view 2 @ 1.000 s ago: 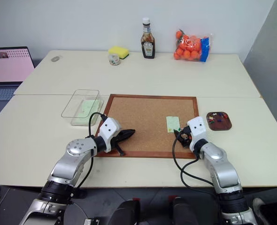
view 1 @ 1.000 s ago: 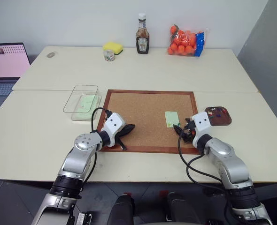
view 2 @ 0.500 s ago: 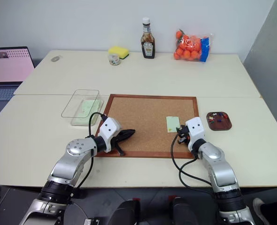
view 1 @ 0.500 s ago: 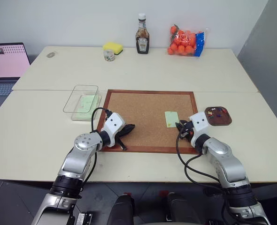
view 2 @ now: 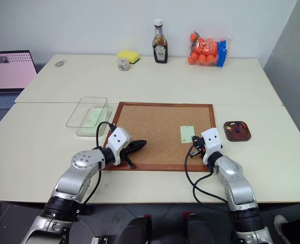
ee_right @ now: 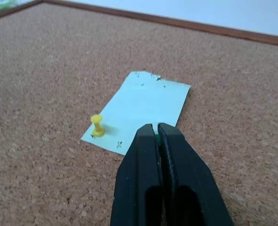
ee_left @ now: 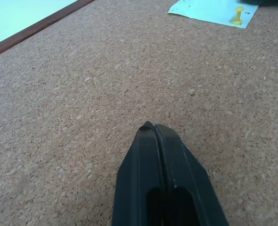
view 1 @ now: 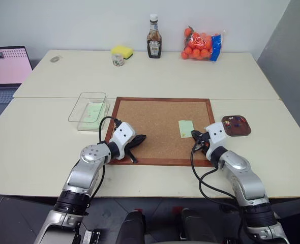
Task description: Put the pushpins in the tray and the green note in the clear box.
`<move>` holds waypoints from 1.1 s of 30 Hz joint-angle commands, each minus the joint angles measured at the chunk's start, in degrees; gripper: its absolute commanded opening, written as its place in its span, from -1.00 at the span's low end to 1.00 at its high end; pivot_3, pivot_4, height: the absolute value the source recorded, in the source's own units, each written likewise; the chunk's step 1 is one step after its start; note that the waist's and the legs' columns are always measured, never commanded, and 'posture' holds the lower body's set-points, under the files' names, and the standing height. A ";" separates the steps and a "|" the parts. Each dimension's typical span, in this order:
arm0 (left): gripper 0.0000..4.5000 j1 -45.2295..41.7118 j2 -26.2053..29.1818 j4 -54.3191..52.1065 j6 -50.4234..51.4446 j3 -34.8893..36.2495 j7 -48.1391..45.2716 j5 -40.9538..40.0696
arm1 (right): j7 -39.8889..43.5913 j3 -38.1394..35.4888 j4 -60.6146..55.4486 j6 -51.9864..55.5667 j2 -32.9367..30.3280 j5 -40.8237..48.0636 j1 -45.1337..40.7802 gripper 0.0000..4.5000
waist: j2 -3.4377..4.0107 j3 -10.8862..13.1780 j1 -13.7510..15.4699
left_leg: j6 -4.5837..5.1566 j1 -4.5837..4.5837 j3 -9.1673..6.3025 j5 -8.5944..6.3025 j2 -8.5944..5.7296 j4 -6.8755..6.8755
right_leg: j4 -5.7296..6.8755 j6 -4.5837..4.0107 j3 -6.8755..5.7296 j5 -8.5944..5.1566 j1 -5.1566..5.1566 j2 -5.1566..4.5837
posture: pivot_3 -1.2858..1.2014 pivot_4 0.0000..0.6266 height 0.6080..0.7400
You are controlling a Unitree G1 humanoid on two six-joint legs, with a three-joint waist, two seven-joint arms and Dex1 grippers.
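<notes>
Right claw: clenched at the near corner of the green note. A speck of green shows between the tips; you may have a pin head pinched there, but it is too small to tell.
Left claw: clenched on nothing, resting low over bare cork at the corkboard's near left part.
Green note: lying flat on the corkboard, right of centre, just in front of your right claw.
Pushpins: one yellow pin stands upright in the note's near corner on the side away from your right claw. Several coloured pins lie in the tray.
Tray: dark oval dish on the desk, just beyond the corkboard's right frame, near your right arm.
Clear box: on the desk just left of the corkboard, with a pale green slip already inside.
Risk, lift: if the tips have caught paper along with a pin, pulling up would likely tear or crease the note, since the yellow pin anchors it.
Risk, grip: a pin head held at the very tips could slip out on the way to the tray.
Risk, order: drag the note before the yellow pin is out and it will rip at that corner.
</notes>
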 commanded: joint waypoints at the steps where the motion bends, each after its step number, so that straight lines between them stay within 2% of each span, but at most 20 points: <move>1: -1.00 1.70 -0.33 0.49 1.26 -2.81 -0.97 1.23 | -0.35 -1.65 -5.75 -4.83 1.73 2.00 -0.37 -1.00 | 0.00 0.00 -0.03 | 0.00 0.01 0.00 0.00 0.00 0.00 | 0.00 0.00 0.00 0.00 0.00 0.00 | 0.03 -0.52 1.00; 8: -1.00 1.91 -0.43 0.61 1.02 -2.96 -0.84 1.32 | -1.25 -2.98 -7.23 -5.16 3.03 3.13 -0.32 -1.00 | 0.00 0.00 0.02 | 0.00 0.02 -0.02 0.00 0.02 -0.01 | 0.00 0.00 0.00 0.00 0.02 0.02 | 0.03 -0.52 1.00; 14: -1.00 2.14 -0.38 0.64 0.75 -2.94 -0.84 1.34 | -3.21 -9.80 -7.21 -3.88 -1.51 2.78 0.22 -1.00 | 0.00 0.00 0.07 | 0.00 0.01 -0.01 0.00 0.02 -0.01 | 0.00 0.00 0.01 0.00 0.01 0.00 | 0.03 -0.52 1.00; 21: -1.00 1.94 -0.06 0.86 0.38 -3.18 -1.29 1.50 | -5.77 -16.18 0.91 -2.20 -7.81 0.85 -0.14 -1.00 | 0.01 -0.01 0.05 | 0.00 0.04 0.04 0.00 -0.02 -0.02 | -0.02 0.00 0.03 0.00 0.03 -0.01 | 0.03 -0.52 1.00; 31: -1.00 1.59 -0.06 1.52 -0.32 -3.34 -1.64 1.92 | -7.63 -17.43 9.02 0.61 -9.77 0.87 -4.06 -1.00 | 0.02 -0.01 0.07 | 0.00 0.04 0.06 0.00 -0.04 -0.02 | -0.01 0.00 0.05 0.00 0.03 0.02 | 0.03 -0.52 1.00; 33: -1.00 1.65 0.04 1.46 -0.33 -3.38 -1.75 1.98 | -7.61 -17.30 10.00 0.20 -9.82 0.84 -4.25 -0.79 | 0.02 -0.02 0.09 | 0.00 0.03 0.06 0.00 -0.04 -0.02 | -0.01 0.00 0.05 0.00 0.03 0.02 | 0.03 -0.52 1.00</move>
